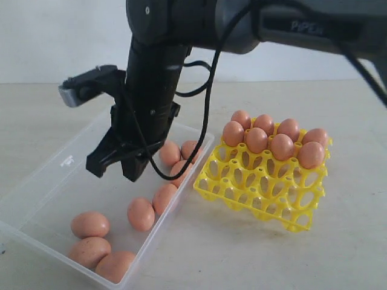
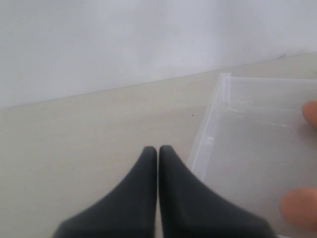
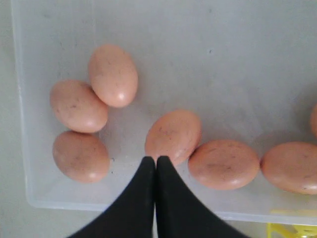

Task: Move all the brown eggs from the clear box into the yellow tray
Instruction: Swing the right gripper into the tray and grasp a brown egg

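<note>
Several brown eggs lie loose in the clear box on the left. More brown eggs fill the far cups of the yellow tray to its right. My right gripper reaches across and hangs over the box, shut and empty. In the right wrist view its tips sit just beside one egg, with other eggs around it. My left gripper is shut with nothing in it, over the table beside a corner of the clear box.
The right arm's black cable loops down beside the wrist above the box. The yellow tray's near cups hold nothing. A pale wall stands behind the beige table.
</note>
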You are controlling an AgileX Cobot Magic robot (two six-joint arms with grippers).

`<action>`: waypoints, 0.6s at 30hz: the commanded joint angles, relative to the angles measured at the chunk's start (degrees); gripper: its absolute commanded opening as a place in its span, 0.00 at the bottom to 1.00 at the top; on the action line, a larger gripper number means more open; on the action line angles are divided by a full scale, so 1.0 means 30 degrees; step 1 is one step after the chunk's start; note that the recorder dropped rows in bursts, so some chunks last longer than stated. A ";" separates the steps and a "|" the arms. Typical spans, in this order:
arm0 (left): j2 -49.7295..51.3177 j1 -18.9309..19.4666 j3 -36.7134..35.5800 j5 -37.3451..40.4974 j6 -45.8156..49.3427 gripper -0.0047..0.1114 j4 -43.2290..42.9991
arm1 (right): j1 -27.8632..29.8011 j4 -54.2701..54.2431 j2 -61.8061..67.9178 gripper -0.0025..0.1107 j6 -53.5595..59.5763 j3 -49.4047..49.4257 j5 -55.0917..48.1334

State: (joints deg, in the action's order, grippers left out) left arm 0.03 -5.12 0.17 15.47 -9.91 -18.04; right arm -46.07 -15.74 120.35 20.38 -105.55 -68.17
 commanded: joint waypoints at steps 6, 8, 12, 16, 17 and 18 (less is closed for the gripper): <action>-0.0010 -0.0031 -0.0058 -0.0190 -0.0130 0.05 0.0040 | 0.0100 -0.0596 0.1615 0.06 0.0394 -0.0227 -0.0599; -0.0010 -0.0031 -0.0058 -0.0190 -0.0130 0.05 0.0040 | 0.0100 -0.0656 0.1646 0.19 0.0381 -0.0227 -0.0599; -0.0010 -0.0031 -0.0058 -0.0190 -0.0130 0.05 0.0040 | 0.0100 -0.0812 0.1609 0.62 0.0245 -0.0227 0.0276; -0.0010 -0.0031 -0.0058 -0.0190 -0.0130 0.05 0.0040 | 0.0100 -0.0849 0.1644 0.75 -0.1062 -0.0227 0.0765; -0.0010 -0.0031 -0.0058 -0.0190 -0.0130 0.05 0.0040 | 0.0100 -0.0849 0.1678 0.74 -0.1334 -0.0227 0.0803; -0.0010 -0.0031 -0.0058 -0.0190 -0.0130 0.05 0.0040 | 0.0100 -0.0814 0.1678 0.73 -0.1617 -0.0227 0.0945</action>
State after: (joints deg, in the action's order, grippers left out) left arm 0.03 -5.12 0.17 15.47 -9.91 -18.04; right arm -45.97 -18.17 125.64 17.65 -105.67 -66.20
